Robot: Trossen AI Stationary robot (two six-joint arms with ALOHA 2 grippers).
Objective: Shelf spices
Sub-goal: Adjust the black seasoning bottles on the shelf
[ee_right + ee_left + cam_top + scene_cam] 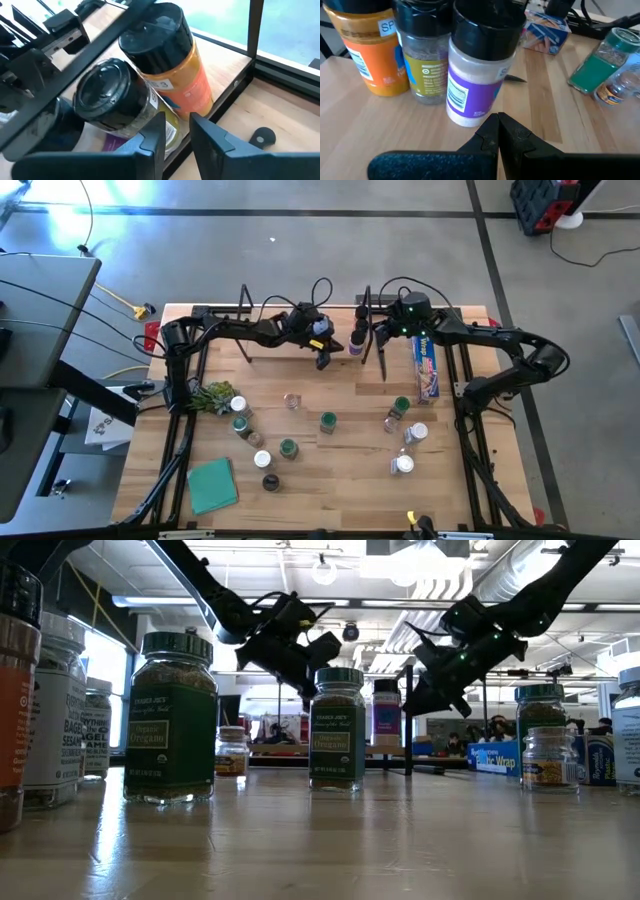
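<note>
The shelf (pixel 282 352) stands at the table's far edge with black wire frames at its ends. On it stand three dark-lidded jars: an orange-label one (pixel 367 47), a yellow-label one (pixel 425 60) and a purple-label one (pixel 475 75). My left gripper (pixel 498 122) is shut, its tips at the foot of the purple-label jar (pixel 355 340). My right gripper (pixel 177 127) has closed on what looks like the shelf's right wire frame (pixel 90 60), facing the orange-label jar (pixel 172 70) and the yellow-label jar (pixel 112 100). Several more spice jars, such as one with a green lid (pixel 328 422), stand on the table. My left gripper points its shut fingertips (pixel 492 125) at the lower part of the purple-label jar (pixel 470 112), slanting down from the left side. I cannot tell whether they touch it. The jar stands upright on the shelf board.
A long blue wrap box (pixel 426 368) lies right of the shelf. A green leafy bunch (pixel 210 395) and a green pad (pixel 212 485) lie on the left. Two oregano jars (pixel 170 720) (pixel 337 730) stand around the middle of the table.
</note>
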